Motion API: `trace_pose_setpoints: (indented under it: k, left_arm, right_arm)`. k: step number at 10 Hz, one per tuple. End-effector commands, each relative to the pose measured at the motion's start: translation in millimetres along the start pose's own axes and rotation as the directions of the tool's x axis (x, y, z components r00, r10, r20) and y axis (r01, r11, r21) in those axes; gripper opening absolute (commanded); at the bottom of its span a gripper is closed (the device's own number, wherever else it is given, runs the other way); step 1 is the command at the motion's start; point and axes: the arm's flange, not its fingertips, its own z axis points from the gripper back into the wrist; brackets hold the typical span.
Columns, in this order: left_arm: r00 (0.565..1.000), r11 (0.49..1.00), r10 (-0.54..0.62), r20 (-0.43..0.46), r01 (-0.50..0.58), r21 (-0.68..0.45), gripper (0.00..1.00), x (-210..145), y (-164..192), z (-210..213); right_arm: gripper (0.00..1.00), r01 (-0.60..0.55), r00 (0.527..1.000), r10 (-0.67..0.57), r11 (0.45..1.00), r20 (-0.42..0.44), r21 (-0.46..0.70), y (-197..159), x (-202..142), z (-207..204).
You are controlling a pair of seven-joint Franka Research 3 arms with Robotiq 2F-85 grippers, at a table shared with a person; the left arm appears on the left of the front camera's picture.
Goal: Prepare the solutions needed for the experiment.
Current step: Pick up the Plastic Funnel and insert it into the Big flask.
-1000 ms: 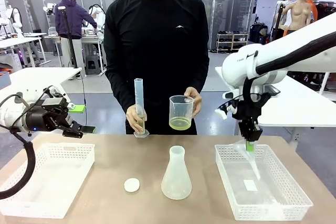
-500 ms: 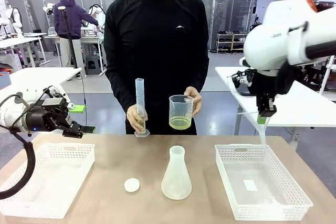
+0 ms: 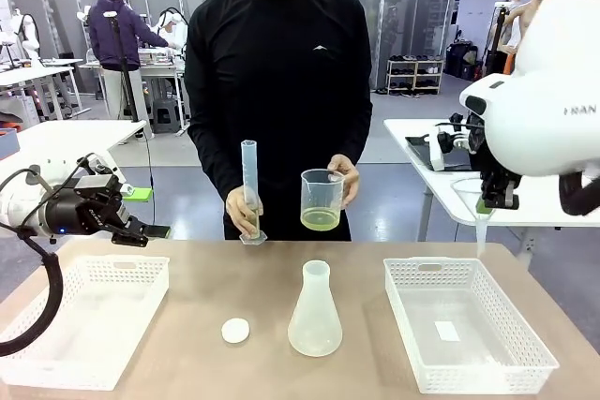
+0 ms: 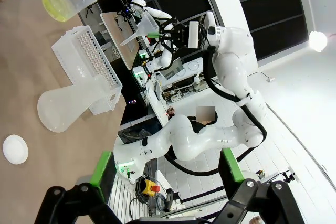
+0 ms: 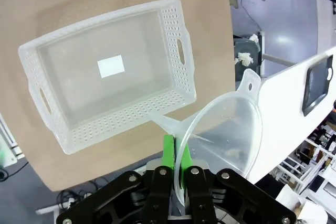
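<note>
Right end effector [image 3: 495, 201] clamped on funnel [image 3: 467, 196], now lifted clear of basket [image 3: 405, 278], up at right edge. Left end effector [image 3: 145, 213] wide open, empty, unmoved, left edge.

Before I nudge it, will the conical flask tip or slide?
The conical flask has a wide base and narrow neck, so tipping seems unlikely. It looks empty and plastic, so probably light; it may slide on the table.
</note>
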Motion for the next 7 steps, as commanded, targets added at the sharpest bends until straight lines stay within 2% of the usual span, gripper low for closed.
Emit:
trace_pose_setpoints:
  k: [1,7]
  left_arm:
    - [1.000,1.000,-0.003,0.002,0.003,0.006,1.00,-2.1,-2.5,-1.4]
    - [1.000,1.000,-0.003,0.002,0.003,0.006,1.00,-2.1,-2.5,-1.4]
  right_arm:
    - [0.00,-0.018,1.000,0.019,1.000,-0.017,0.021,-11.3,2.0,2.3]
    - [0.00,-0.018,1.000,0.019,1.000,-0.017,0.021,-11.3,2.0,2.3]
